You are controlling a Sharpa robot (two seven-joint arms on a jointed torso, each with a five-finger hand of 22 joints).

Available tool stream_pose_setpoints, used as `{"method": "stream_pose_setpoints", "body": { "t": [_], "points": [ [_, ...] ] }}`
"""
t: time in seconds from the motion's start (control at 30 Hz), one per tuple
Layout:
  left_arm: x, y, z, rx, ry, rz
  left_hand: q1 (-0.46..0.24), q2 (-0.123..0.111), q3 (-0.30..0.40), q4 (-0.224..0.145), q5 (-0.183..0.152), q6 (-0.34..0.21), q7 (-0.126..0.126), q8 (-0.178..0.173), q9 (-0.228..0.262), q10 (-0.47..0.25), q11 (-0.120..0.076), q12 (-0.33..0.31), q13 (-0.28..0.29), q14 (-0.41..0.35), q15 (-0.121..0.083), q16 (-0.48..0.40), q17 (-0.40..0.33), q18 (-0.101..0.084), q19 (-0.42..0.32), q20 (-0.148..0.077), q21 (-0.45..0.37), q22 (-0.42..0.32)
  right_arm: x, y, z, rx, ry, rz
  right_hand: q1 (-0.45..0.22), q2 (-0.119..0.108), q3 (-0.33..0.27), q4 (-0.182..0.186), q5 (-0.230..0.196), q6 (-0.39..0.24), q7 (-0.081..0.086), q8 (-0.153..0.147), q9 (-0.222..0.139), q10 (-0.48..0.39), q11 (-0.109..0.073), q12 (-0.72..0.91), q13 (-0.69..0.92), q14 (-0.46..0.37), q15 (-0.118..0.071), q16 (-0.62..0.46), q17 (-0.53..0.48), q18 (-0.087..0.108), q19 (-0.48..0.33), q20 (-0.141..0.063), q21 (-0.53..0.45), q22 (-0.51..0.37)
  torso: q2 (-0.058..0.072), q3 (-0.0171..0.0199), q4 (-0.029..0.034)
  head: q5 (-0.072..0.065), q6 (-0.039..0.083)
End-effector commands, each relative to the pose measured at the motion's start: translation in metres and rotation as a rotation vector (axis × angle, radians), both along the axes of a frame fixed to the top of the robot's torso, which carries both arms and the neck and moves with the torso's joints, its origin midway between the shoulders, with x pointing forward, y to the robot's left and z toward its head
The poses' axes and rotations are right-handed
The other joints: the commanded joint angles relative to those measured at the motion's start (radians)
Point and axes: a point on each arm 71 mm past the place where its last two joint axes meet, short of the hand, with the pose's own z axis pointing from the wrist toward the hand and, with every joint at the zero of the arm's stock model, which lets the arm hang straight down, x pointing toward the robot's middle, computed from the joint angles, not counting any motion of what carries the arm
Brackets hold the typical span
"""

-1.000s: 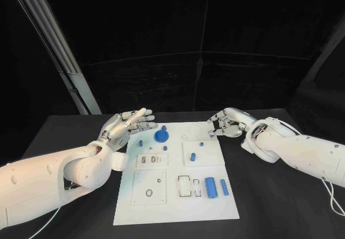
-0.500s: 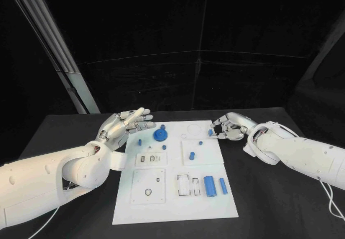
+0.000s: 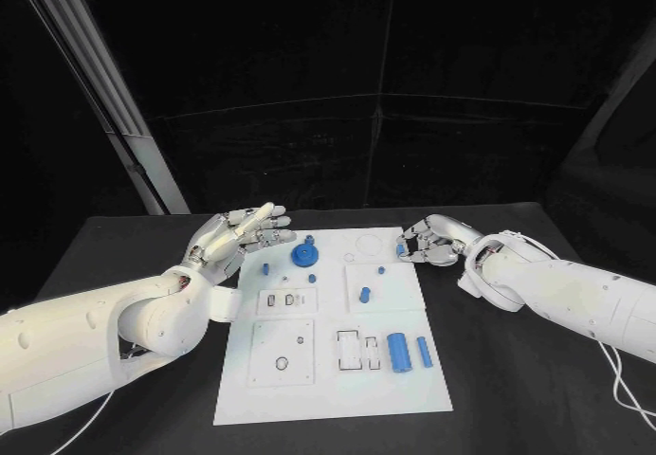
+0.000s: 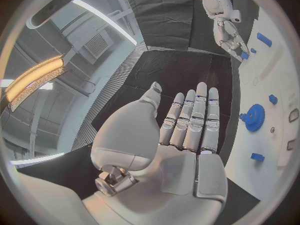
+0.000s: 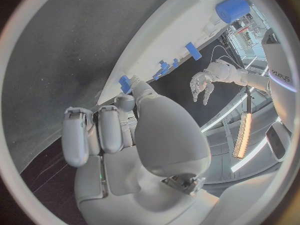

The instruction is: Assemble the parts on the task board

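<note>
The white task board (image 3: 328, 387) lies in the middle of the table. On it sit a blue gear (image 3: 305, 254), a large blue cylinder (image 3: 399, 353), a thin blue pin (image 3: 426, 353) and several small blue pegs, one being (image 3: 365, 296). My right hand (image 3: 435, 241) hovers at the board's far right edge and has a small blue part (image 3: 401, 250) between thumb and fingertip, not yet gripped; the right wrist view shows that part (image 5: 125, 82) close to the board's edge. My left hand (image 3: 244, 234) floats over the far left edge of the board, fingers (image 4: 195, 116) stretched out, holding nothing.
The board has empty slots and recesses, such as the oval hole (image 3: 283, 364) and the rectangular slots (image 3: 350, 352). A slanted metal pole (image 3: 117, 118) stands at the back left. Black table (image 3: 533, 398) surrounds the board.
The small blue part still shows between my right hand's fingertips, as it did a second ago. That hand has sunk slightly. My left hand has hardly moved.
</note>
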Motion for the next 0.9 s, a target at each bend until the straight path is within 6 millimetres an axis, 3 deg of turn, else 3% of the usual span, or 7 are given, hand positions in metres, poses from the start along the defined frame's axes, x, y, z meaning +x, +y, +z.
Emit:
{"method": "stream_pose_setpoints", "body": {
  "t": [0.03, 0.9],
  "points": [
    [-0.0002, -0.0017, 0.001, -0.012, -0.003, -0.016, 0.001, 0.008, 0.0, -0.007, 0.003, 0.0, 0.028, -0.004, 0.0, 0.002, -0.001, -0.005, 0.0, 0.004, 0.002, -0.007, -0.001, 0.015, 0.008, -0.001, -0.004, -0.001, 0.0013, 0.0009, -0.0007, 0.004, 0.007, 0.004, 0.008, 0.001, 0.004, -0.003, -0.006, 0.008, 0.002, 0.005, 0.001, 0.007, 0.001, 0.008, 0.005, 0.027, -0.001, -0.001, 0.002, -0.004, -0.005, 0.002, -0.005, 0.082, -0.001, -0.0003, 0.001, -0.004, 0.0],
    [0.0003, -0.0014, 0.0004, -0.01, 0.001, -0.019, 0.001, 0.009, 0.0, -0.007, 0.002, 0.0, 0.028, -0.004, 0.0, 0.002, -0.001, -0.005, 0.0, 0.004, 0.002, -0.007, -0.001, 0.015, 0.008, -0.001, -0.004, -0.001, 0.0039, 0.0054, -0.0027, 0.007, 0.008, 0.001, 0.003, 0.024, 0.029, -0.015, -0.018, 0.079, -0.01, 0.028, 0.008, 0.03, -0.008, 0.044, 0.034, 0.031, -0.007, 0.005, 0.018, -0.007, 0.006, -0.003, 0.0, 0.096, -0.001, 0.0008, -0.0003, -0.005, -0.007]
  ]
}}
